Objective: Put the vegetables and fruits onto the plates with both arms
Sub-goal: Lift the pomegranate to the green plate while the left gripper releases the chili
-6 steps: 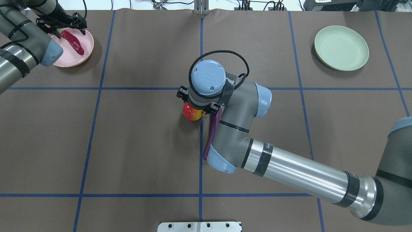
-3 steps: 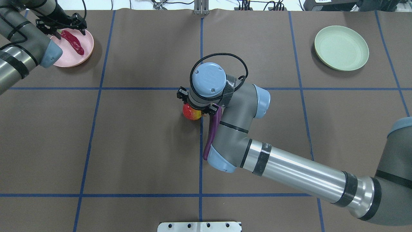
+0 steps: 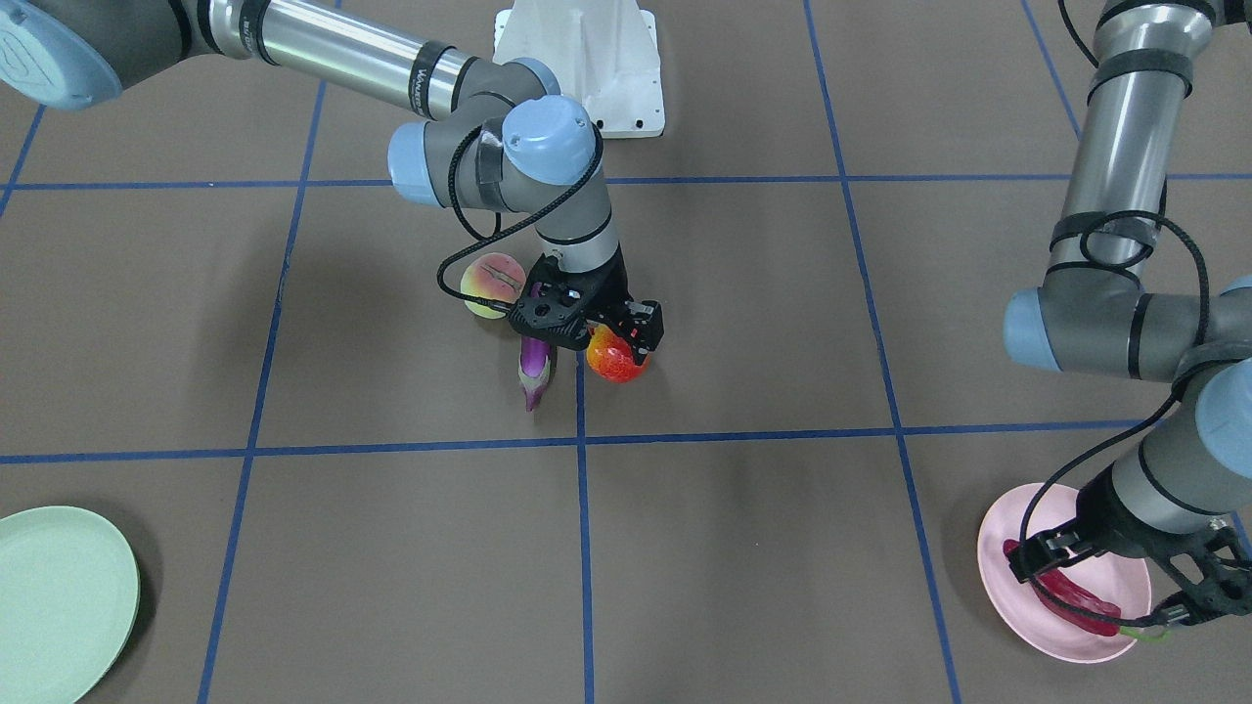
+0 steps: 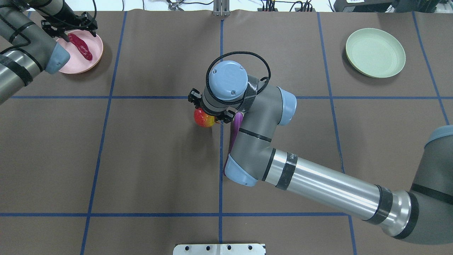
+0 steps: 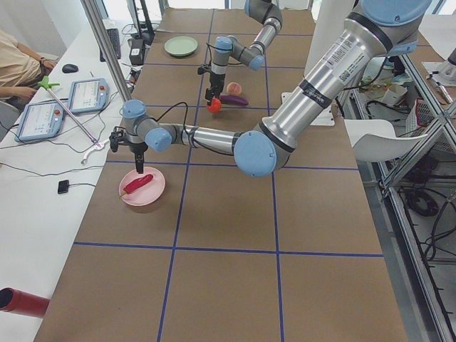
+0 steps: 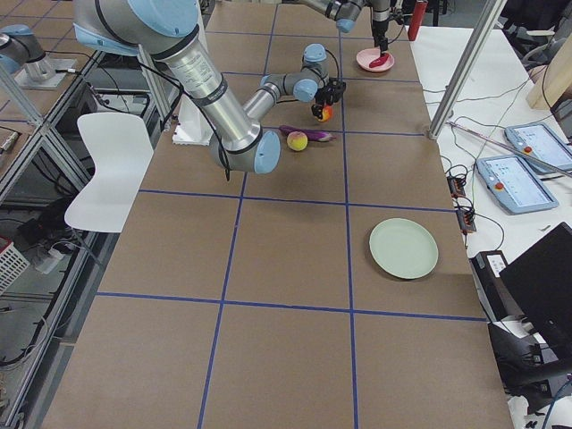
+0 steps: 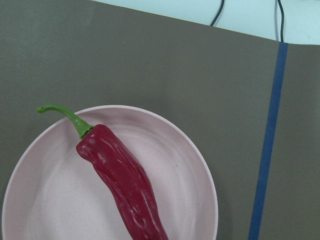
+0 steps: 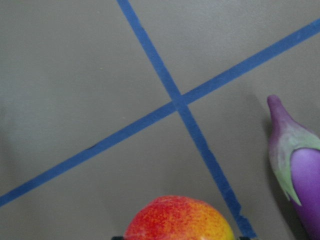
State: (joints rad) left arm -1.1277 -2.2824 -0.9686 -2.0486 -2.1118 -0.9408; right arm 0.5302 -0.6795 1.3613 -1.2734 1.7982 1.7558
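Note:
My right gripper is shut on the red-orange fruit and holds it low over the table's middle; the fruit also shows in the overhead view and the right wrist view. The purple eggplant lies beside it, partly under the arm. The peach sits behind the wrist. The red chili lies on the pink plate, also in the left wrist view. My left gripper is open just above the chili. The mint green plate holds nothing.
Blue tape lines cross the brown table cover. The white robot base stands at the near edge. Operators' tablets and cables lie on a side table beyond the pink plate.
My right gripper has moved a little to the left and away from the robot with the red-orange fruit in it. My left gripper has stayed over the chili.

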